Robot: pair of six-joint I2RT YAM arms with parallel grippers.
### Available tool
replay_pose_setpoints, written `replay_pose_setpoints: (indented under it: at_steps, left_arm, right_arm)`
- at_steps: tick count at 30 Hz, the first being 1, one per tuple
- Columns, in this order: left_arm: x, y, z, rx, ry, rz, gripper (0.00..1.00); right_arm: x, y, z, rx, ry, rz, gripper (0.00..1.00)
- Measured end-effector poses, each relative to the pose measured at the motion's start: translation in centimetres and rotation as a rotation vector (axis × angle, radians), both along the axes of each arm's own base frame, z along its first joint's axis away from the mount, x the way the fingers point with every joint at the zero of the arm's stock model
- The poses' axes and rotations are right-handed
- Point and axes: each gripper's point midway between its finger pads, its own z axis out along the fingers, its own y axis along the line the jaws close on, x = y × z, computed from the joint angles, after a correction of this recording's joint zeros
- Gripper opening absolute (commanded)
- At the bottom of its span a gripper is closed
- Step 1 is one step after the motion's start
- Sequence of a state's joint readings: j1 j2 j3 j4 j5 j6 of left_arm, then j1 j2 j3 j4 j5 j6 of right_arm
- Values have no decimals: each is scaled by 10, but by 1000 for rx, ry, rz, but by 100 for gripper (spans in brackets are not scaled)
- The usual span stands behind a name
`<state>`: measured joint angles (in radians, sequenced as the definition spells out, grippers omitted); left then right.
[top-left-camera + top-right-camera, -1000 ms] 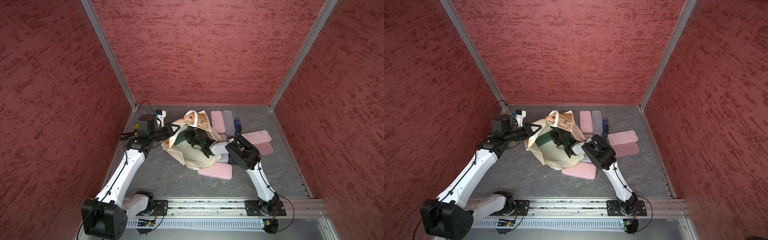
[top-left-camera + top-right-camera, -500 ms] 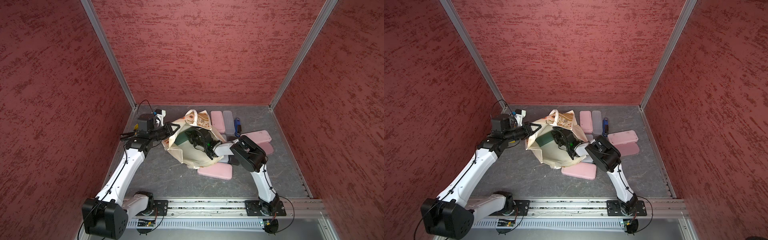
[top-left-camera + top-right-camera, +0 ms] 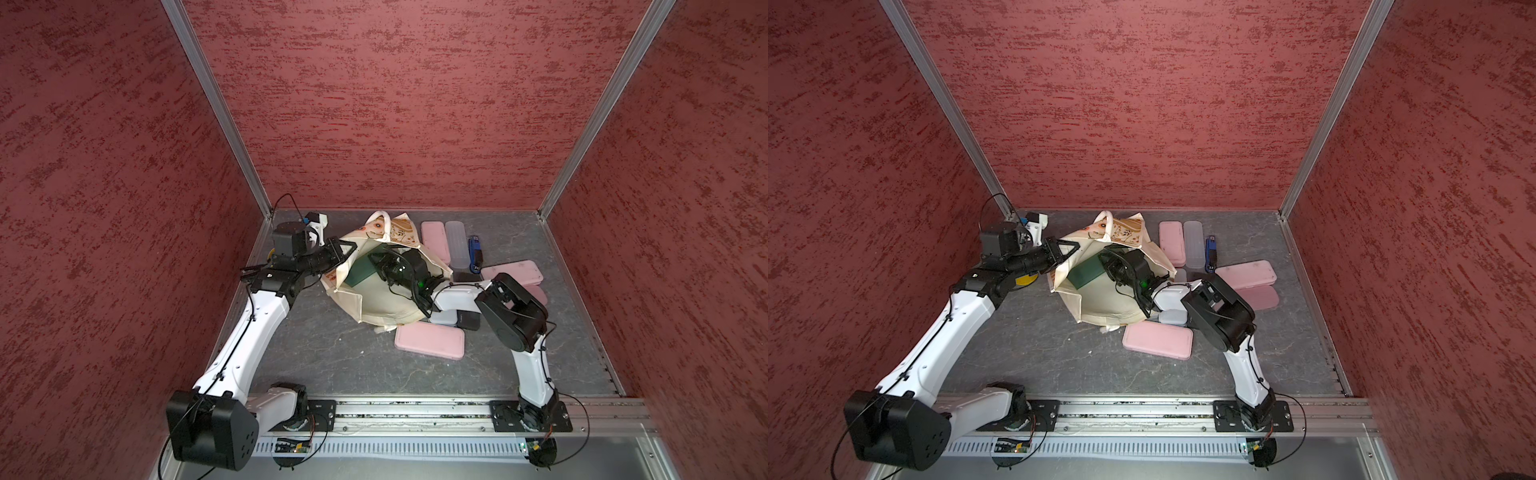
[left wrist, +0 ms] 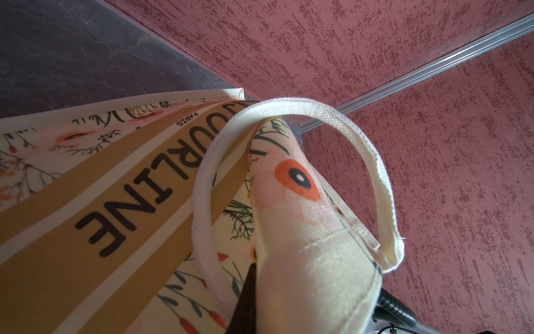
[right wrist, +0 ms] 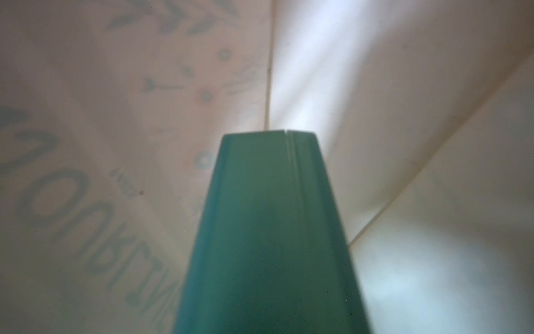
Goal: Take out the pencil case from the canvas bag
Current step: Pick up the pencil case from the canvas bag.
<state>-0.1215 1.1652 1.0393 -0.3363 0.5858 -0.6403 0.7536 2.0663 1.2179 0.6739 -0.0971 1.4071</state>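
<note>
The canvas bag (image 3: 374, 305) (image 3: 1100, 305) lies on its side on the grey table, its mouth turned to the front right. My left gripper (image 3: 347, 249) (image 3: 1070, 249) is shut on the bag's upper rim and holds the mouth up; in the left wrist view one dark finger (image 4: 245, 303) presses the cream cloth beside a handle (image 4: 367, 144). My right gripper (image 3: 384, 266) (image 3: 1111, 266) reaches into the mouth, shut on a dark green pencil case (image 3: 360, 272) (image 3: 1086, 272). In the right wrist view the pencil case (image 5: 268, 231) juts forward inside the bag and hides the jaws.
Pink cases lie by the bag: one in front (image 3: 429, 340), one behind (image 3: 435, 241), more at the right (image 3: 513, 272). A translucent case (image 3: 457, 245) and a blue object (image 3: 475, 253) lie at the back. Red walls close three sides.
My right arm has drawn back to the right, and more of the green pencil case shows at the bag's mouth. The left arm has held still on the rim.
</note>
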Motion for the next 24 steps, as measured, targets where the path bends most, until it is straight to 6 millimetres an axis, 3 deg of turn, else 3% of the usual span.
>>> replay_pose_setpoints:
  at_steps: [18,24]
  left_arm:
    - [25,25,12,-35,-8,82,0]
    - [32,36,11,-43,-9,114,0]
  right_arm:
    - [-47,-29,115,-108,-337,43,20]
    - [-57,-41,144,-118,-429,31,20]
